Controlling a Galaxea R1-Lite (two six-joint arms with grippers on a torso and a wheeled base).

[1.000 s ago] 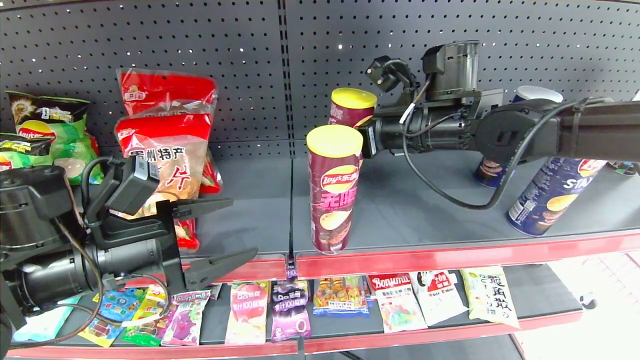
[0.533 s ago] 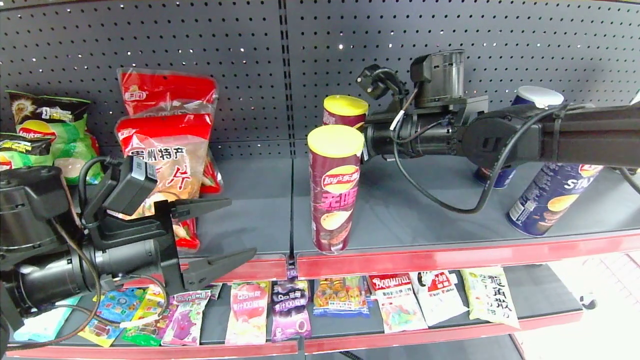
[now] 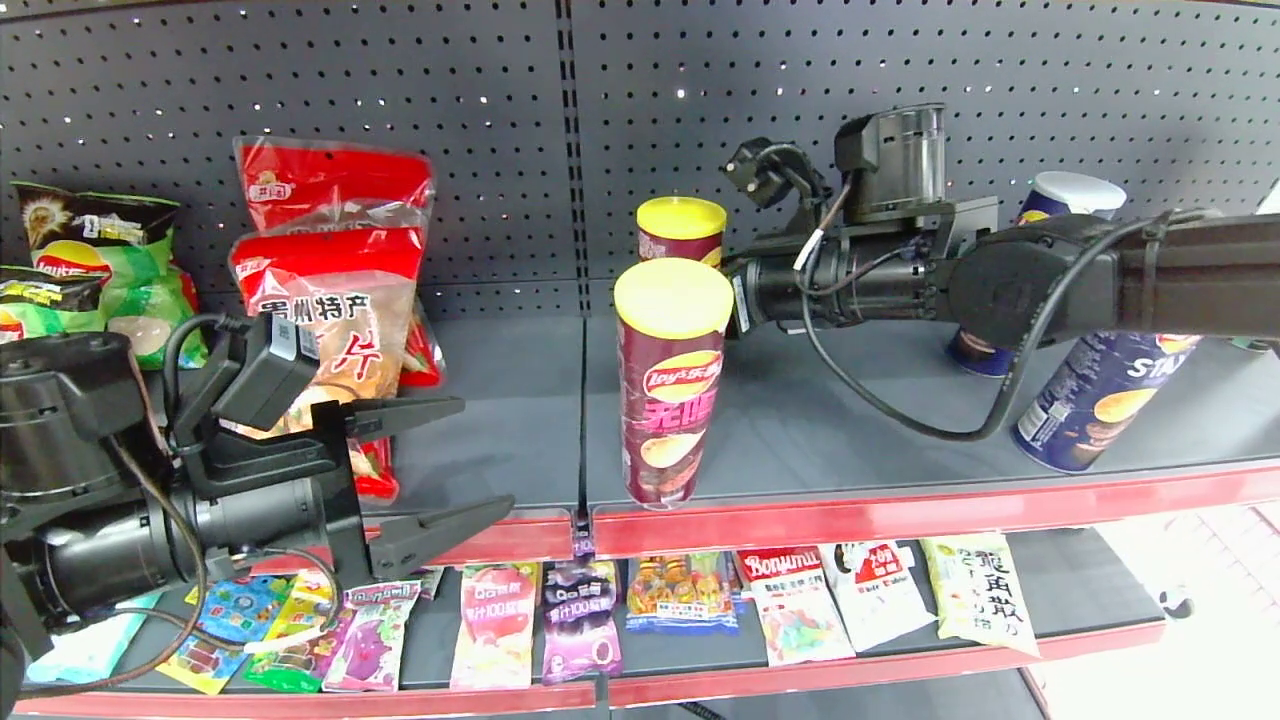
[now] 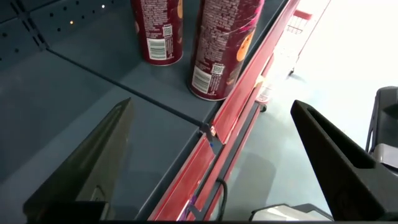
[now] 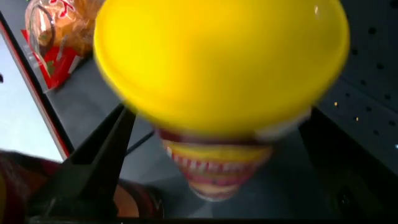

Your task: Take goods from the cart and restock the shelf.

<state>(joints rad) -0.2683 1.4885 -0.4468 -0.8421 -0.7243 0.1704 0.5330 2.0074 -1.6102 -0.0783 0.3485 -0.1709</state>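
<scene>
Right claw (image 5: pixel 217 115) is open at the far yellow-lidded maroon cardboard chip can (image 3: pixel 681 228); left claw (image 3: pixel 490 455) is hanging wide open

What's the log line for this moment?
right gripper: open at rear can | left gripper: open | front can: upright on shelf

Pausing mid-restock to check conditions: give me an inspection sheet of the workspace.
Surface: upper shelf, grey deck, red front edge.
Job's things: front chip can upright at the edge; rear chip can behind it, at the right gripper.
Clutter: red snack bags, tilted blue can; sachets on the lower shelf.
Grippers: left gripper open, empty, before the shelf edge.
Cables: black cable loops down behind the right gripper.
Surroundings: pegboard back wall.
</scene>
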